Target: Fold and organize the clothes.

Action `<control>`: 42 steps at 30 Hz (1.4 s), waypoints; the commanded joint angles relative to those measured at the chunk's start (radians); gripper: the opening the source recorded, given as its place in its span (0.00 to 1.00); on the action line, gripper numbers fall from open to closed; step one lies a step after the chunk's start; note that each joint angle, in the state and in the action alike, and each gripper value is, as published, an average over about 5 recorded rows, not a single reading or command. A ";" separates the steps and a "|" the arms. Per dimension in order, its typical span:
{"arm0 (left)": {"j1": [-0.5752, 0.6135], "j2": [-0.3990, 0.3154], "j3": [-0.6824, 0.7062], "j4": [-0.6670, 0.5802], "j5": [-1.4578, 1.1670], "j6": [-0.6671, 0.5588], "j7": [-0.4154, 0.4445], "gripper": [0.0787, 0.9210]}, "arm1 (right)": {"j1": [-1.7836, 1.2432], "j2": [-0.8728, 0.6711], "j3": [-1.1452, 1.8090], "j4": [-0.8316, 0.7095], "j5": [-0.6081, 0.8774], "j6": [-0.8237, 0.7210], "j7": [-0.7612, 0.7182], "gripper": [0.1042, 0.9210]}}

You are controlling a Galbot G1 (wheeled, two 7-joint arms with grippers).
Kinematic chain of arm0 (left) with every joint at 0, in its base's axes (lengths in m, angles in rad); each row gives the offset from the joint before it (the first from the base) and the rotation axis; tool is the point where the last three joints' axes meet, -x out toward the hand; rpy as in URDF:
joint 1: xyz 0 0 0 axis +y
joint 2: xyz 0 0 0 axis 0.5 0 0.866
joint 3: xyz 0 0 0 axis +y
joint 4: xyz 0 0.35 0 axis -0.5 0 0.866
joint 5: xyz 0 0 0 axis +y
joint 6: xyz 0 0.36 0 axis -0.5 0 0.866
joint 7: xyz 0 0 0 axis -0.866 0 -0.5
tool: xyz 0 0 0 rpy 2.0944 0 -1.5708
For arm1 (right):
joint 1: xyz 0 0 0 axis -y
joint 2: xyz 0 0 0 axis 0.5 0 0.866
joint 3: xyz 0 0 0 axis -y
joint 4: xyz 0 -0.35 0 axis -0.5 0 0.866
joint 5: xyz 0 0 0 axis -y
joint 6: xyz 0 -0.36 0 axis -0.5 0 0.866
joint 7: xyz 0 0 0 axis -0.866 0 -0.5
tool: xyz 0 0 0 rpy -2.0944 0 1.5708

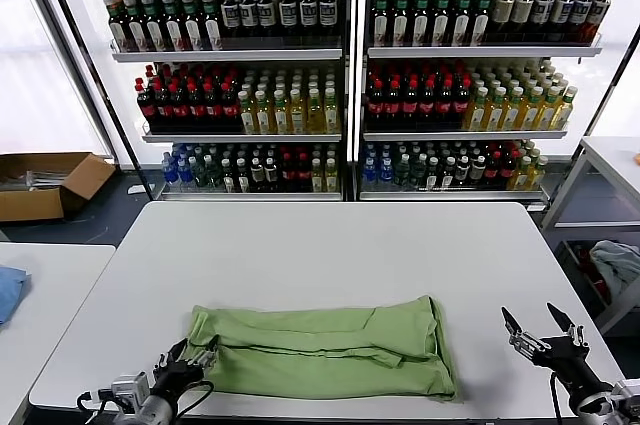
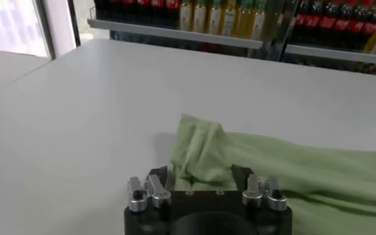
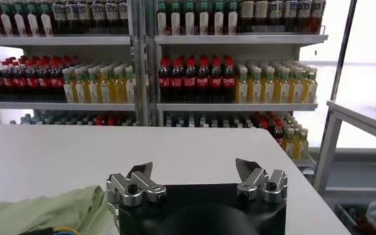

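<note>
A white table [image 1: 330, 245] with rounded corners fills the middle of the head view, its far edge toward the drink shelves. On it lies one thing, the light green shirt [image 1: 325, 350], folded into a long flat band running left to right beside the near edge, only plain green fabric facing up. The shirt's left end sits well in from the table's near left corner; its right end, which looks slightly bunched, stops well short of the right edge. The far half of the table is bare white.
</note>
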 commanded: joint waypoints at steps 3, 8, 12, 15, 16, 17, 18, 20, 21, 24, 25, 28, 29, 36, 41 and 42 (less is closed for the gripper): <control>0.014 -0.060 0.036 0.014 0.038 -0.022 -0.003 0.40 | -0.008 0.000 0.009 0.007 0.010 0.008 -0.009 0.88; 0.014 -0.061 0.037 0.009 0.059 -0.043 0.016 0.23 | -0.006 0.001 0.005 0.010 0.009 0.009 -0.012 0.88; 0.013 -0.047 0.015 0.018 0.076 -0.069 0.043 0.09 | -0.003 0.001 0.004 0.010 0.011 0.009 -0.012 0.88; 0.009 -0.019 -0.030 0.020 0.068 -0.080 0.063 0.03 | -0.004 -0.001 0.009 0.012 0.018 0.009 -0.012 0.88; 0.007 -0.004 -0.054 0.021 0.061 -0.083 0.070 0.02 | -0.004 -0.002 0.011 0.012 0.021 0.009 -0.012 0.88; 0.003 0.016 -0.089 0.025 0.048 -0.085 0.076 0.02 | -0.005 -0.003 0.015 0.013 0.024 0.009 -0.011 0.88; -0.001 0.039 -0.126 0.029 0.031 -0.086 0.083 0.02 | -0.006 -0.004 0.018 0.013 0.028 0.009 -0.011 0.88; -0.010 0.095 -0.220 0.050 -0.014 -0.086 0.098 0.02 | -0.008 -0.006 0.022 0.013 0.034 0.010 -0.011 0.88; -0.015 0.126 -0.270 0.065 -0.039 -0.086 0.107 0.02 | -0.008 -0.007 0.024 0.013 0.036 0.010 -0.011 0.88; -0.029 0.224 -0.399 0.132 -0.095 -0.088 0.137 0.02 | -0.007 -0.008 0.024 0.013 0.040 0.010 -0.010 0.88; -0.032 0.256 -0.434 0.159 -0.108 -0.090 0.147 0.02 | -0.006 -0.008 0.023 0.012 0.041 0.010 -0.010 0.88; -0.040 0.342 -0.519 0.235 -0.133 -0.094 0.176 0.02 | -0.001 -0.010 0.019 0.011 0.042 0.010 -0.009 0.88; -0.042 0.367 -0.539 0.258 -0.137 -0.095 0.185 0.02 | 0.001 -0.010 0.017 0.011 0.042 0.010 -0.009 0.88; -0.043 0.439 -0.560 0.222 -0.139 -0.082 0.205 0.02 | 0.006 -0.007 0.010 0.017 0.042 0.009 -0.007 0.88; -0.062 0.377 -0.473 0.045 -0.127 -0.041 0.202 0.02 | -0.002 -0.002 0.012 0.025 0.042 0.009 -0.008 0.88; -0.069 0.365 -0.454 0.020 -0.124 -0.035 0.200 0.02 | -0.004 -0.001 0.013 0.024 0.042 0.010 -0.008 0.88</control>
